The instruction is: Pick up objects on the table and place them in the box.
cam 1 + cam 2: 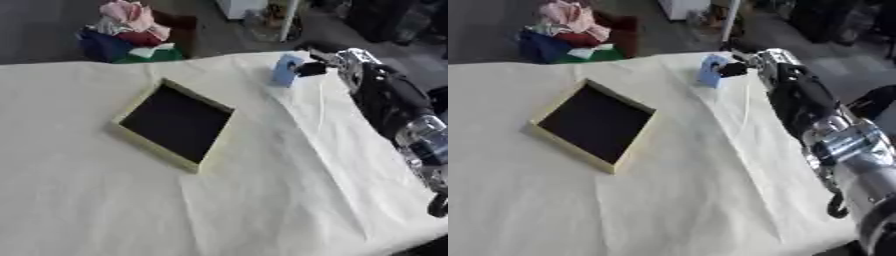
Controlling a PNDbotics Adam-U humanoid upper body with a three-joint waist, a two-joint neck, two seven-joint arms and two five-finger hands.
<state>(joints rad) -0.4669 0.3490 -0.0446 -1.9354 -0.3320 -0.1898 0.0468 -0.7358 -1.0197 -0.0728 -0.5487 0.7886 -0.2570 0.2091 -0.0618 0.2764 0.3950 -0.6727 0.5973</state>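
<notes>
pale yellow box (129, 131), black inside; light blue object (285, 70); cream tablecloth (262, 200).

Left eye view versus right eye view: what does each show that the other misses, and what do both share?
Only the left eye view shows more bare cloth left of the box. Only the right eye view shows the right arm's silver joint large and nearly whole, with more of the forearm below it. Both share the cloth-covered table, the shallow box with its dark inside, the right hand at the far edge touching a small blue object, and the pile of coloured cloth beyond the table. Whether the fingers curl round the object cannot be told. The left hand shows in neither.
</notes>
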